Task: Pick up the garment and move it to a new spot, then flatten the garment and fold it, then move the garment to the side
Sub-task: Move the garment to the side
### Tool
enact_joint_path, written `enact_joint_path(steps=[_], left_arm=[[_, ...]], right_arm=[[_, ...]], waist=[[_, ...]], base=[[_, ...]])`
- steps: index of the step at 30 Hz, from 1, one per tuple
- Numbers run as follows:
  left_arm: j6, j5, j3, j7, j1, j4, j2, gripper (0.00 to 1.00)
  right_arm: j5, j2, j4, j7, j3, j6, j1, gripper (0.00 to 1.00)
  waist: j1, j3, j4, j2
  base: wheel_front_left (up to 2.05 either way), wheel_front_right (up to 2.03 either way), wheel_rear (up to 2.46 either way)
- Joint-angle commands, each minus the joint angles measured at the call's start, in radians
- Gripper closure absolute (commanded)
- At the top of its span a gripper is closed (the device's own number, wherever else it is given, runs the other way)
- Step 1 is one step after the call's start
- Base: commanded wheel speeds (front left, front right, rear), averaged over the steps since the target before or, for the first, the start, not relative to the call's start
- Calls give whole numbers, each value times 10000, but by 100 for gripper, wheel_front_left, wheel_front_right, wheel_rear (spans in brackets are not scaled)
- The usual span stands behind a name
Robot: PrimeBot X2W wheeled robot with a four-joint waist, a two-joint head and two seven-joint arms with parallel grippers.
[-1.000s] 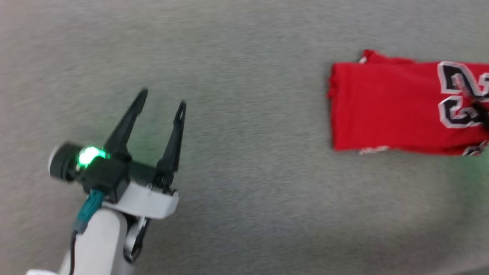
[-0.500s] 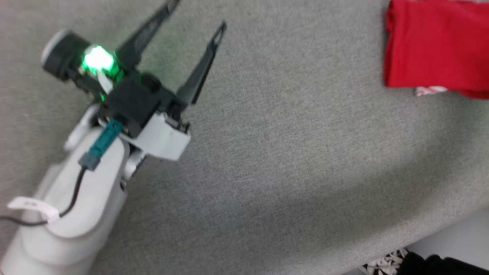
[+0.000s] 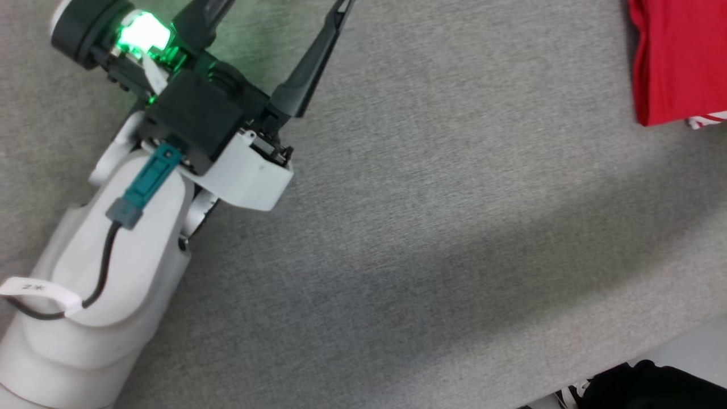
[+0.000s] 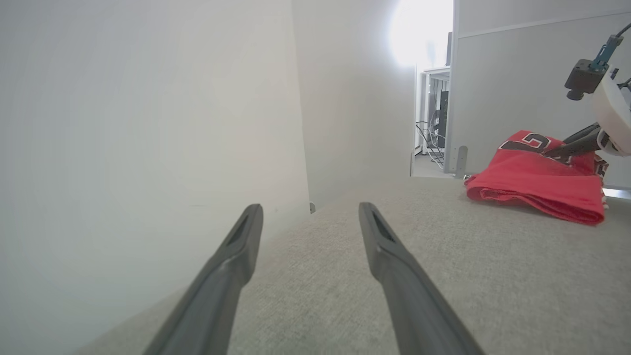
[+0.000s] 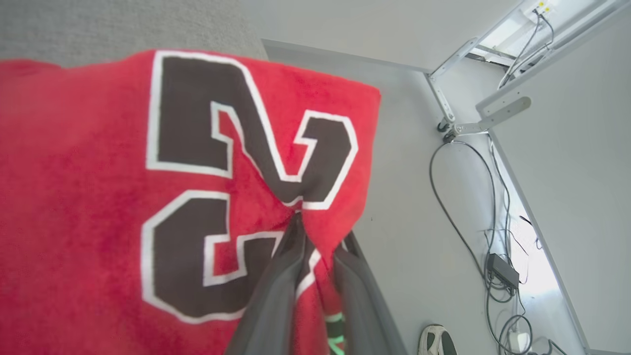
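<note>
Firmly, the right gripper (image 5: 323, 229) has its 2 fingers nipped on the edge of the garment (image 5: 88, 148), beside its black number print (image 5: 197, 128). The left gripper (image 4: 310, 212) hangs spread wide over the grey table (image 3: 454, 227), well apart from the folded red cloth.

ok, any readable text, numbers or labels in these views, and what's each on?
"2": big black, white-edged digit on the red garment.
Second digit beside it: looks like "3", not certain; the cloth bunches where the right hand pinches it.
"2X" or similar: white tag on the cable; too small to be sure.
</note>
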Motion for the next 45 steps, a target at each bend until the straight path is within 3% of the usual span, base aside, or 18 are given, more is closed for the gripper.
enact_joint_path(steps=[1,3,4,5,6,14,22,31,45], left_arm=[[-17,-44,111,3,192,136,236,0],[-17,-54,191,3,273,129,263,0],[-15,-58,226,3,325,127,266,0],[-17,-60,264,3,387,131,255,0],[-15,-66,292,3,449,128,221,0],[159,-124,598,3,1078,224,-244,0],[445,-298,1457,4,2885,165,-1061,0],[289,-451,2873,2,5310,430,-2094,0],[31,-256,4379,4,7418,1317,-3059,0]], right_arm=[[-95,134,232,-311,115,-16,-229,100],[-139,159,490,-632,150,-18,-351,100],[-121,195,614,-734,145,-18,-381,75],[-121,230,706,-806,175,-16,-395,22],[-161,208,787,-878,220,-18,-414,0],[-360,-60,931,-1255,594,-18,-495,0],[-91,10,214,-1477,795,-18,441,0],[23,96,-2326,-1499,-313,-18,2627,0],[-360,1069,-5416,-1500,-2079,-18,6220,0]], waist=[[0,76,131,0],[0,52,162,0],[0,19,172,0],[0,-35,177,0],[0,-98,186,0],[0,-863,332,0],[0,-2520,1057,0],[0,-4136,2126,0],[0,-5717,3616,0]], base=[[0,0,0],[0,0,0],[0,0,0],[0,0,0],[0,0,0],[0,0,0],[0,0,0],[0,0,0],[0,0,0]])
